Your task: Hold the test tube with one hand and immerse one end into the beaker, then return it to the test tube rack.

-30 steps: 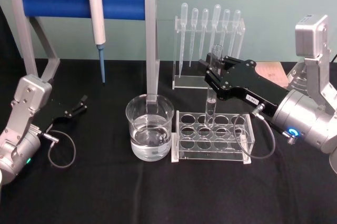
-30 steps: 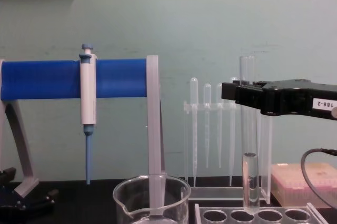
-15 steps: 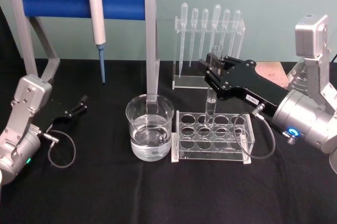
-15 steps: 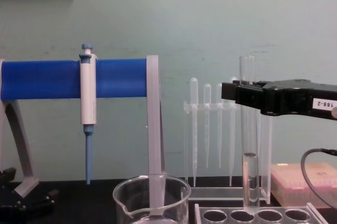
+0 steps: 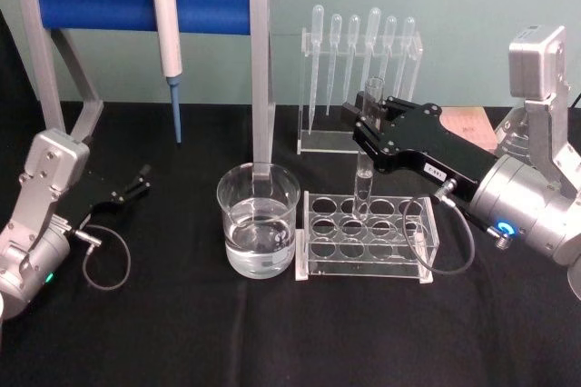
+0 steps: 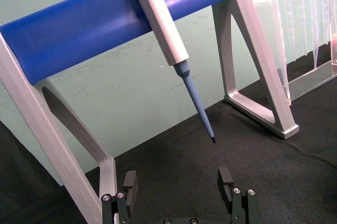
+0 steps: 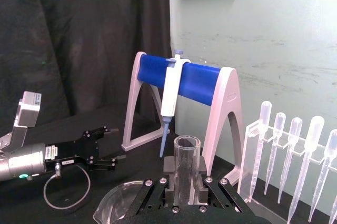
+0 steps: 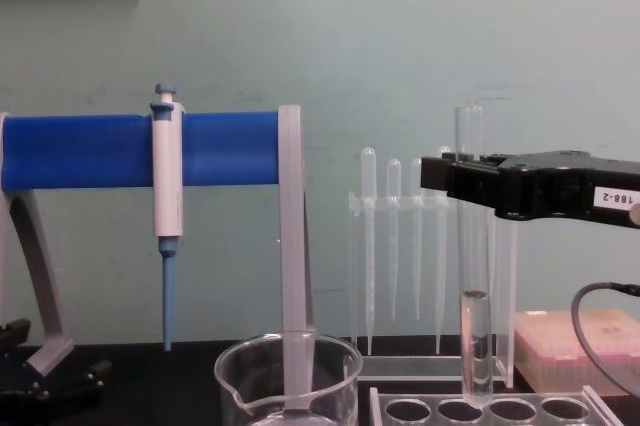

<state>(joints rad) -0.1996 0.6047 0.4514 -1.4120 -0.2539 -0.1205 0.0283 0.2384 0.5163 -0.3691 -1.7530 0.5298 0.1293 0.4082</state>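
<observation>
Black cloth point(image 5: 272, 332) — right hand point(image 5: 368, 124) level, jaws clamping test tube point(image 5: 364, 183); left hand point(image 5: 136, 183) parked, apart.

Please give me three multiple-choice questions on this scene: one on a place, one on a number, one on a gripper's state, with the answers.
1. Where does the beaker stand? A. left of the test tube rack B. behind it C. right of it
2. How many droppers hang in the clear stand? A. four B. six C. nine
3. What state is the right gripper in? A. open above the beaker B. shut on the upright test tube C. resting on the table
Answers: A, it is on the rack's left; B, six bulbs stand in a row; B, its fingers clamp the tube; the left gripper sits parked, open.
</observation>
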